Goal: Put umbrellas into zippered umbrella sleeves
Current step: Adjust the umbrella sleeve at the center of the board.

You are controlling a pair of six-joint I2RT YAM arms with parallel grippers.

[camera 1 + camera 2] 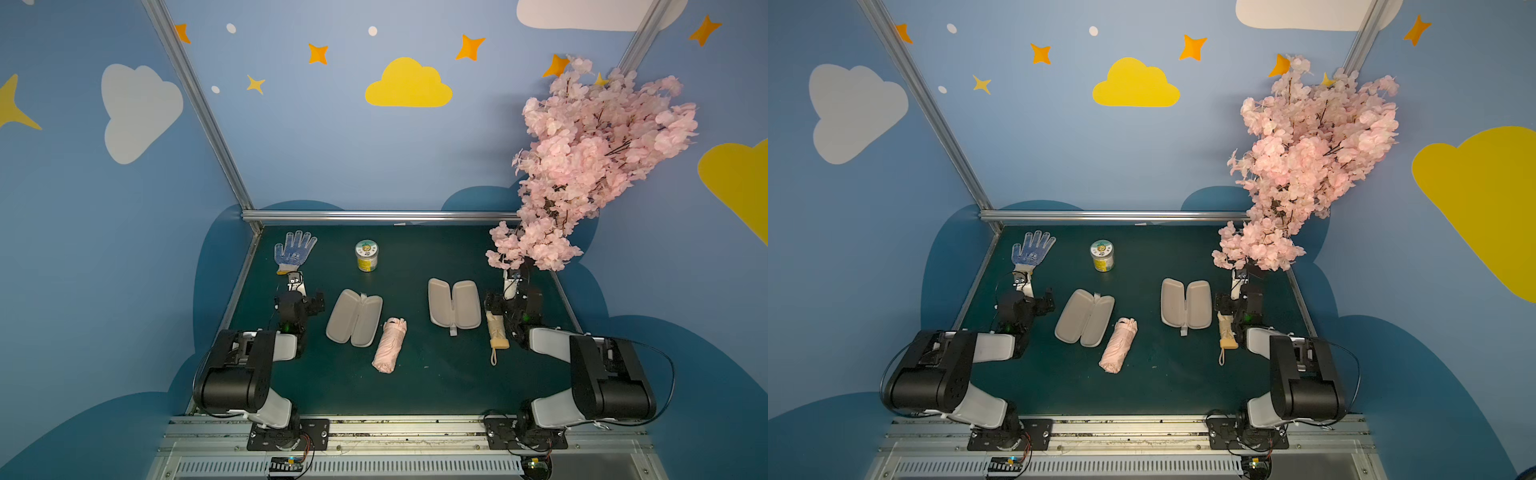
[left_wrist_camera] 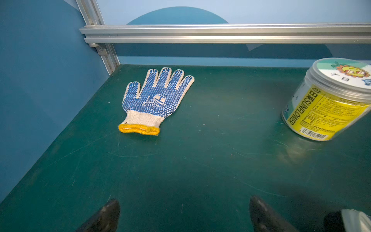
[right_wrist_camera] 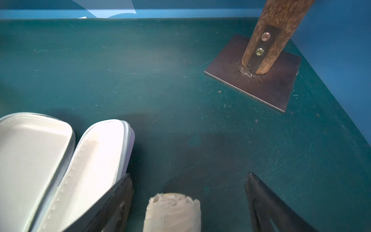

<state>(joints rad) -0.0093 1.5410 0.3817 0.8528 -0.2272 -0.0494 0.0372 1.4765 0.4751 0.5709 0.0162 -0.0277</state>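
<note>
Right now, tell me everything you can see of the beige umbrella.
The beige umbrella is a slim folded roll of creased tan fabric with a cream handle and wrist loop at its near end. It lies flat on the green table, beside an open sleeve, its far end between the open fingers of the right gripper, ungripped.

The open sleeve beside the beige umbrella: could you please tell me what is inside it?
Nothing: both halves of the sleeve show only pale lining. The beige umbrella lies outside, beside it, its far end covered by the open right gripper.
</note>
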